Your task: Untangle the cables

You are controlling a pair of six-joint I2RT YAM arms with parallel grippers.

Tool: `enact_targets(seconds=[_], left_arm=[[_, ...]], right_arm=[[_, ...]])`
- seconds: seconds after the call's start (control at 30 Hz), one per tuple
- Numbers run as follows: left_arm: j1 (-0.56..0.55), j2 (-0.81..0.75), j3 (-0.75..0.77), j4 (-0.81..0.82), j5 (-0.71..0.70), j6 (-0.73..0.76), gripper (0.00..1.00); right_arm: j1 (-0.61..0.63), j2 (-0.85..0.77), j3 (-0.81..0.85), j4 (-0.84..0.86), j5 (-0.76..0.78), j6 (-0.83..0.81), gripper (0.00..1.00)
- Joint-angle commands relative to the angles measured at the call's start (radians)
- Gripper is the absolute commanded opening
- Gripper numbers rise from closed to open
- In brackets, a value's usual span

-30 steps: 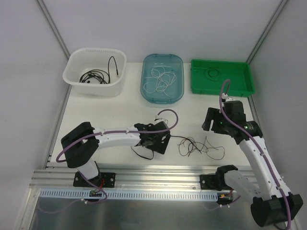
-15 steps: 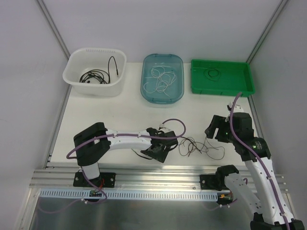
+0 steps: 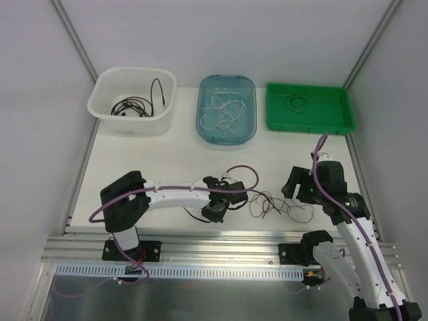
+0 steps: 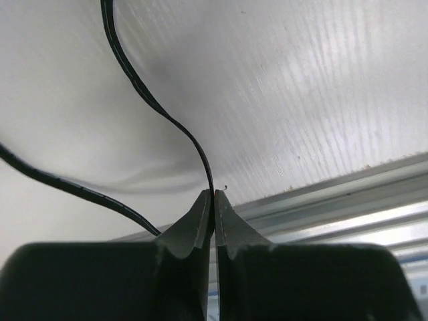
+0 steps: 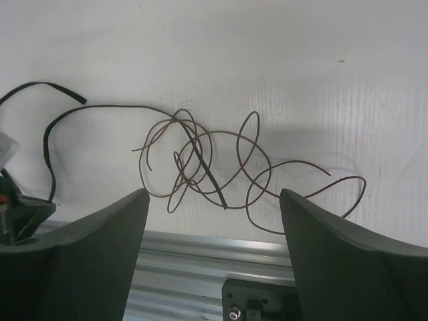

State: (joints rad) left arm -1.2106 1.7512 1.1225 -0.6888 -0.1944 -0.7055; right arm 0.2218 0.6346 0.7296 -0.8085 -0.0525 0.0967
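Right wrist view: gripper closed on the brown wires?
No, the right gripper is open, fingers wide apart, brown wires lying loose between them.

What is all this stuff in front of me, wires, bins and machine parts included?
white basket: one, white, far left of the table
black bundle: one, black, inside the white basket
blue tray: one, see-through blue, far middle
white cables: loose tangle, white, in the blue tray
green tray: one, green, far right
dark coil: one, dark, in the green tray
brown wires: tangle, brown, near table edge
black cable: one, black, beside that tangle
left tool: one, black, pinching the black cable
right tool: one, black, open over the brown wires
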Motion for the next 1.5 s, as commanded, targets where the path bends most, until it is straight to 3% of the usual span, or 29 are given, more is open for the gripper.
enact_targets(seconds=[0.0, 0.43, 0.67, 0.8, 0.97, 1.27, 1.47], left_arm=[[0.012, -0.163, 0.078, -0.087, -0.057, 0.040, 0.00], [0.233, -0.505, 0.462, -0.242, -0.094, 0.218, 0.00], [0.353, -0.581, 0.727, -0.259, -0.138, 0.304, 0.00], [0.373, -0.581, 0.850, -0.261, -0.212, 0.356, 0.00], [0.434, -0.512, 0.980, -0.246, -0.206, 0.405, 0.00], [0.732, -0.273, 1.301, -0.200, -0.017, 0.394, 0.00], [0.888, -0.226, 1.301, 0.026, 0.026, 0.331, 0.00]], right_arm=[[0.004, 0.048, -0.045, 0.066, -0.078, 0.034, 0.84], [0.053, 0.276, -0.205, 0.287, -0.199, 0.112, 0.82], [0.060, 0.324, -0.243, 0.328, -0.173, 0.127, 0.65], [0.060, 0.321, -0.239, 0.312, -0.170, 0.121, 0.63], [0.070, 0.254, -0.187, 0.253, -0.149, 0.101, 0.71], [0.073, 0.133, -0.039, 0.080, -0.141, 0.035, 0.82], [0.074, 0.067, 0.013, 0.006, -0.175, -0.014, 0.93]])
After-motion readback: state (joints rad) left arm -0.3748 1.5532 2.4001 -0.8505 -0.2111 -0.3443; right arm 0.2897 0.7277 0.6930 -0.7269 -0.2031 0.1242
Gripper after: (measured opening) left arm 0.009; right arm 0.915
